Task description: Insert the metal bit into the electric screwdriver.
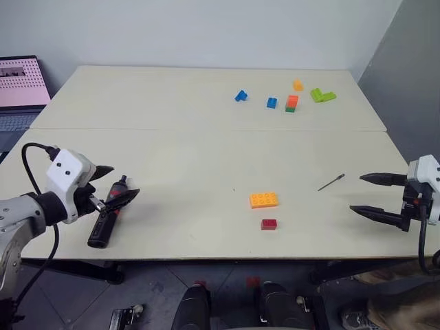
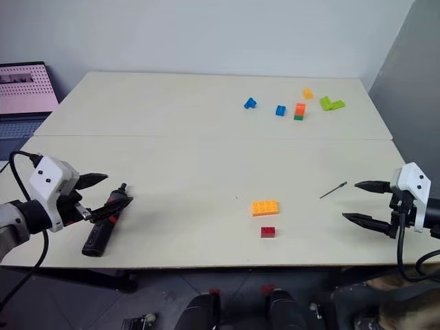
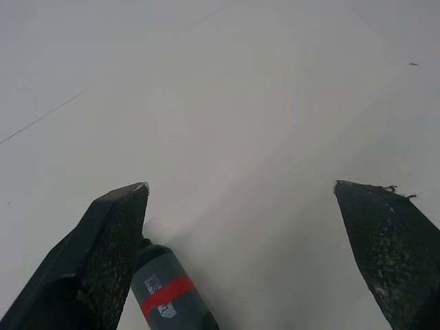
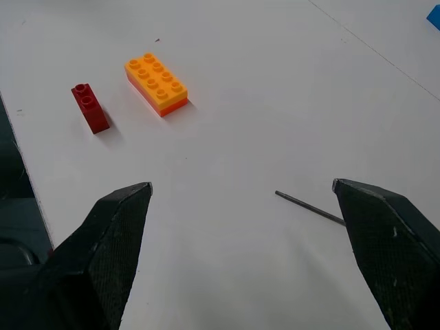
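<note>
We see the electric screwdriver lying near the table's front-left corner beneath our wide-open, empty left gripper, while the metal bit rests toward the right edge, just beside our right gripper, its fingers likewise spread and empty.

Cream table: electric screwdriver, metal bit, orange brick, red brick
</note>
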Available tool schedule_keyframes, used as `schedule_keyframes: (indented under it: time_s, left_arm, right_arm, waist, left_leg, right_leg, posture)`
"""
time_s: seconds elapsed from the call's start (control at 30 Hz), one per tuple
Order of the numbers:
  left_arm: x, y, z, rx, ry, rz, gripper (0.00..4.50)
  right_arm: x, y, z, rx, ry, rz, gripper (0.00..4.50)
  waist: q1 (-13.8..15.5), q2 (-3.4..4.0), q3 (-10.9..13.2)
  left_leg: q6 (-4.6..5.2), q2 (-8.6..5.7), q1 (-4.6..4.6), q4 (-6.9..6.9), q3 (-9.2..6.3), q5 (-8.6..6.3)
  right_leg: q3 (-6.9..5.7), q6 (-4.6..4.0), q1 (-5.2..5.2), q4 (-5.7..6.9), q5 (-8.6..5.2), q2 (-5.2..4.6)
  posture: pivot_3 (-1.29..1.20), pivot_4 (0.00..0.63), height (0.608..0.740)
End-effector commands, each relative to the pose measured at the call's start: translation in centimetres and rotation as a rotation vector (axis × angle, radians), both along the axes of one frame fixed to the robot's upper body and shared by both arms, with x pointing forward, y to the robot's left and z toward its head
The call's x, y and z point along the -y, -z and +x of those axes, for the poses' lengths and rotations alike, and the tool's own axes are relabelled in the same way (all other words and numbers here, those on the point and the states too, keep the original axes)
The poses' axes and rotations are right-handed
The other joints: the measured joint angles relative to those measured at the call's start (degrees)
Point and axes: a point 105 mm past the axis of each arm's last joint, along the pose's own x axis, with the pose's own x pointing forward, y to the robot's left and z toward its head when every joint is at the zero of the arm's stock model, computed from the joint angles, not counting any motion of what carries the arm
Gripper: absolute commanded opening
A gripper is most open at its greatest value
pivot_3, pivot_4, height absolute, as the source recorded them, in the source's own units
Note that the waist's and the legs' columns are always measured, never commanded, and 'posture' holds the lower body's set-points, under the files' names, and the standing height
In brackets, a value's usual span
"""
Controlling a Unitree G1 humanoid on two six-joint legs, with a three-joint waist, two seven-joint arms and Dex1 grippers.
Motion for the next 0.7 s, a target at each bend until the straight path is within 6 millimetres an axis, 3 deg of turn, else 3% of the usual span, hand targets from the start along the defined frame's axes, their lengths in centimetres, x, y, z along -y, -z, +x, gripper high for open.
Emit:
schedule_keyframes:
  time_s: [0.03,0.5,0.7]
  left_arm:
    - [0.7,-1.1,0.0,0.030,0.037,0.004,4.50]
    - [1.6,-2.2,0.4,0.091,0.077,-0.002,4.50]
    - [2.4,-1.6,0.3,0.078,0.132,0.025,4.50]
  right_arm:
    - [0.0,-1.4,0.0,0.061,-0.004,-0.018,4.41]
    - [-0.4,-1.3,0.1,0.069,-0.014,-0.013,4.41]
    - [-1.3,-1.5,0.3,0.079,-0.044,0.004,4.41]
  waist:
    - [0.00,0.00,0.00]
    - [0.00,0.00,0.00]
    - [0.01,0.00,0.00]
  left_leg:
    - [0.00,0.00,0.00,0.00,0.00,0.00]
    - [0.00,0.00,0.01,0.01,0.02,0.00]
    - [0.00,0.00,0.01,0.04,0.04,0.00]
  right_leg:
    - [0.00,0.00,0.00,0.00,0.00,0.00]
    - [0.03,0.05,0.00,0.01,0.03,0.00]
    - [0.05,0.07,0.00,0.02,0.05,0.00]
  posture:
    - [0.00,0.150,0.740]
    - [0.00,0.150,0.740]
    - [0.00,0.150,0.740]
